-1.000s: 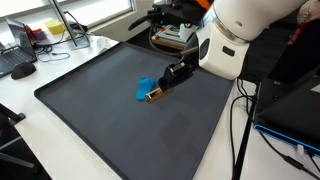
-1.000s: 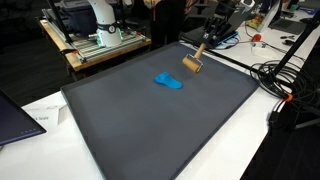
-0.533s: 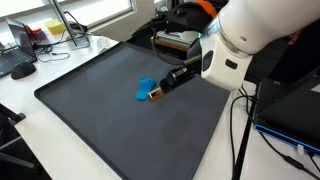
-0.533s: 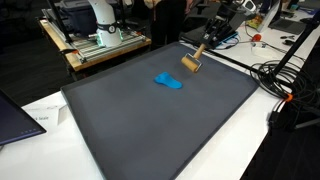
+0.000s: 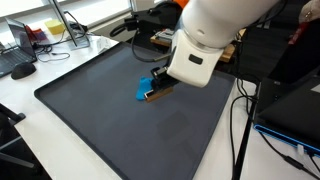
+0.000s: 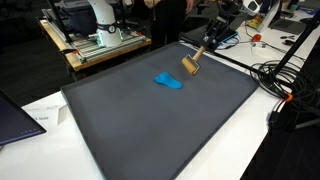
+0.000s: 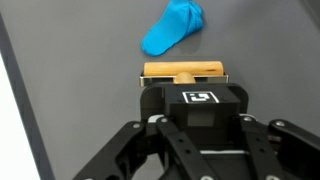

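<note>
Wooden roller (image 5: 154, 94) pinched in the hand (image 5: 163, 88), just beside a blue cloth (image 5: 145, 89) mid-table on the grey mat (image 5: 90, 110), elsewhere near the mat's far edge, wrist view, hand clamped on its black holder (image 7: 203, 100), cloth beyond.

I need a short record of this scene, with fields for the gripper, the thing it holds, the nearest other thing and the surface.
gripper: gripper, shut on the wooden tool
held thing: wooden tool, light wood, its head lying crosswise in the wrist view
nearest thing: blue thing, soft-looking, perhaps a cloth; just beyond the tool, apart from it
surface: dark grey mat, under both
tool touching mat: cannot tell
</note>
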`<state>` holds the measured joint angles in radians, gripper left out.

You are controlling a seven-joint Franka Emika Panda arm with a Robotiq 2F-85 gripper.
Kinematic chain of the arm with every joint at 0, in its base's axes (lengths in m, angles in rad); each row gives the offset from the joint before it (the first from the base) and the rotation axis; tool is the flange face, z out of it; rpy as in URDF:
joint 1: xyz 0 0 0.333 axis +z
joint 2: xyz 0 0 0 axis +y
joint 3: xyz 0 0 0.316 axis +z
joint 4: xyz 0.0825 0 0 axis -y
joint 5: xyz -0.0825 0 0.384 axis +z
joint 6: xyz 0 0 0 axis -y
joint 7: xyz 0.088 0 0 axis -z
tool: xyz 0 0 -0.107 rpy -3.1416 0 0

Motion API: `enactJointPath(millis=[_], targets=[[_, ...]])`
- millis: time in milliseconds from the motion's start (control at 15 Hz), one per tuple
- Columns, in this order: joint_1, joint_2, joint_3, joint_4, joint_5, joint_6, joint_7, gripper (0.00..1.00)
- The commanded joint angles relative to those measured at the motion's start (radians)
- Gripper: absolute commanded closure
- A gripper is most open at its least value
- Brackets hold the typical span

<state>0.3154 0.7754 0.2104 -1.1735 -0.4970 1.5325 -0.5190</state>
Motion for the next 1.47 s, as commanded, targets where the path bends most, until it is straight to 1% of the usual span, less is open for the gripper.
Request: enactJointPath(millis=[0, 133, 333, 400, 667, 867, 1200, 1400], targets=[[-0.077, -0.064, 0.022, -0.073, 0.079, 0.039, -0.011, 0.78], [-0.117, -0.087, 0.033, -0.111, 0.121, 0.076, -0.001, 0.78], [-0.182, -0.152, 0.047, -0.214, 0.188, 0.189, 0.020, 0.78], [-0.180, -0.176, 0.022, -0.248, 0.223, 0.223, 0.016, 0.78], [-0.241, -0.303, 0.008, -0.442, 0.303, 0.363, 0.022, 0.78], [-0.275, -0.403, -0.008, -0.584, 0.345, 0.447, 0.020, 0.78], [-0.313, -0.559, -0.039, -0.790, 0.418, 0.562, 0.021, 0.78], [-0.315, -0.622, -0.064, -0.871, 0.448, 0.608, 0.035, 0.78]])
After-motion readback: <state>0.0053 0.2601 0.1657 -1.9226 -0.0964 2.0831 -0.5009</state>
